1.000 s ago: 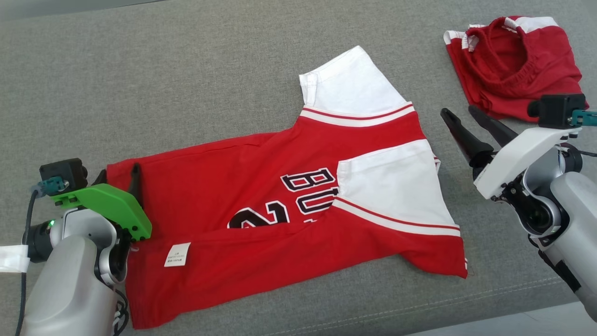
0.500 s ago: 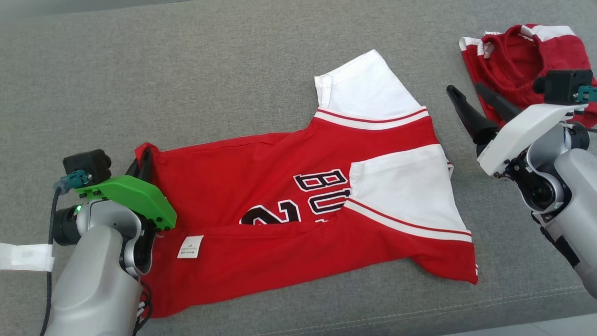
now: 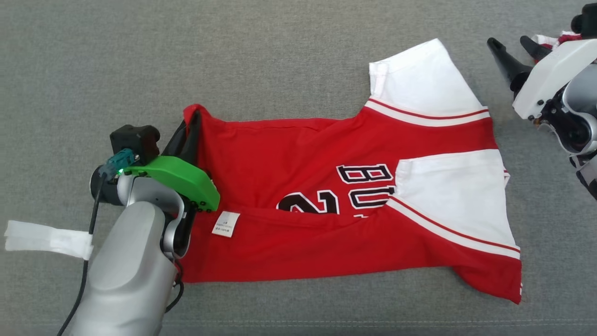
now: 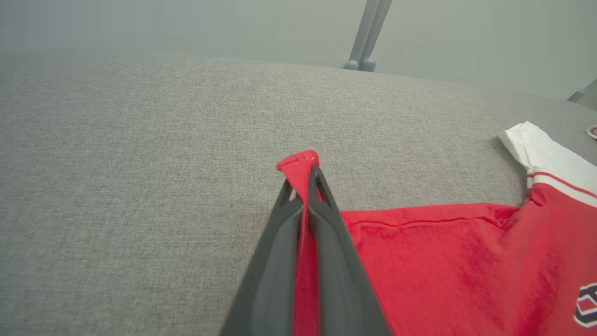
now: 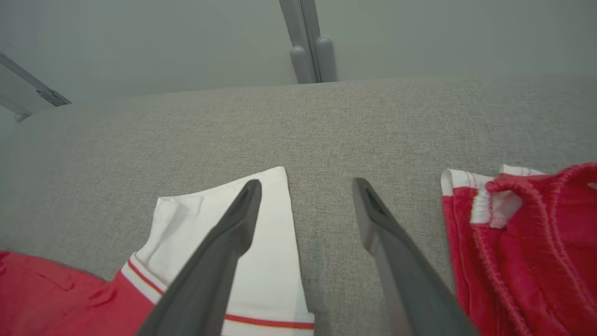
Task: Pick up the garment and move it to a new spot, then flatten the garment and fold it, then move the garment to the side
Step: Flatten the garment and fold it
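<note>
My L gripper (image 4: 303,182) is pinched tight on a hem corner of the shirt (image 3: 303,186), w/ just a small nub of red poking past the tips. The rest of the shirt lies on the grey cushion (image 3: 280,56), part-folded, one white sleeve (image 3: 419,84) sticking out toward the far side. R gripper (image 5: 305,186) is spread wide, holding nothing, up off the cushion near that sleeve, w/ the red shorts (image 5: 522,242) close on its other side. Risks as I judge them: the bite is shallow, so a quick lift or drag could pull the corner out. Hauling from one corner only will prob bunch the body and wreck the fold. Can't tell if I've got both layers, so they may slide apart. If R drops off-target it could snag the shorts instead.
</note>
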### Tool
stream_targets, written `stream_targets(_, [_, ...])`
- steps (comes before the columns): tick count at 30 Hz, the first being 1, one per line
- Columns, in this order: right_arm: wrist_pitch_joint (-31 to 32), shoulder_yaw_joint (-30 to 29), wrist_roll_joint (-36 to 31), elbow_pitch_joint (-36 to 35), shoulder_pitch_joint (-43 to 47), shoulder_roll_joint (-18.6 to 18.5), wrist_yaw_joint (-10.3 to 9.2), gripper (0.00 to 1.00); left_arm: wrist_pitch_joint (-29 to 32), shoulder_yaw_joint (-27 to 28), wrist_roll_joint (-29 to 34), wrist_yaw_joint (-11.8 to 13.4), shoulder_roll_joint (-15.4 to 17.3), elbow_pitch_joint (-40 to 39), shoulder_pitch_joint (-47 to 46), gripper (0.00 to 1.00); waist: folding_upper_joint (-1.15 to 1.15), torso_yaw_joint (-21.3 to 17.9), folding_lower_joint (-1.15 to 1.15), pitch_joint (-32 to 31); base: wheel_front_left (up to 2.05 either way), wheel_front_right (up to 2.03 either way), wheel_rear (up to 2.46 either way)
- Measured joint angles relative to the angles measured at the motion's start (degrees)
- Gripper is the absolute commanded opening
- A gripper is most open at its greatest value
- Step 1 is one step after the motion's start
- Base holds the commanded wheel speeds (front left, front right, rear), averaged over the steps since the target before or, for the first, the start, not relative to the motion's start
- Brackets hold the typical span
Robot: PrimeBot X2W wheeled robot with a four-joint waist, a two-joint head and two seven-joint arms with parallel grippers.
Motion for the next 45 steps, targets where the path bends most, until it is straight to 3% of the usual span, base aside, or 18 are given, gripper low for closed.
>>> stream_targets(14, [5.7, 3.2, -3.2, 7.2, -6.5, -0.7, 0.19, 1.00, -3.7, -3.4, 1.0, -1.0, -1.4, -1.7, -1.6, 0.00, 0.00, 7.3, 0.01, 6.2, 0.00, 0.00, 0.00])
stream_targets(26, [6.2, 4.4, -4.7, 11.3, -9.9, 0.1, 1.59, 1.00, -4.3, -4.1, 0.9, -1.0, -1.7, -1.1, -1.6, 0.00, 0.00, 8.7, 0.01, 8.0, 0.00, 0.00, 0.00])
stream_targets(28, [6.2, 4.5, -4.7, 11.8, -10.3, 0.4, 2.12, 0.45, -4.4, -4.1, 0.9, -1.0, -1.7, -1.1, -1.7, 0.00, 0.00, 8.8, 0.00, 8.2, 0.00, 0.00, 0.00])
stream_targets(32, [6.3, 5.3, -5.1, 12.7, -11.2, 0.9, 2.89, 0.15, -4.8, -4.0, 0.8, -1.0, -1.8, -0.5, -1.8, 0.00, 0.00, 8.7, 0.00, 8.3, 0.00, 0.00, 0.00])
stream_targets(33, [6.2, 5.6, -5.6, 12.9, -11.4, 1.2, 3.12, 0.00, -4.8, -3.9, 0.8, -1.0, -1.8, -0.3, -1.8, 0.00, 0.00, 8.6, 0.00, 8.3, 0.00, 0.00, 0.00])
stream_targets(45, [0.3, 5.2, -5.1, 14.3, -11.8, 5.1, 5.41, 0.00, -5.4, -1.2, -1.1, -1.0, -1.8, 1.9, -1.9, 0.00, 0.00, 6.2, 0.01, 6.4, 0.00, 0.00, 0.00])
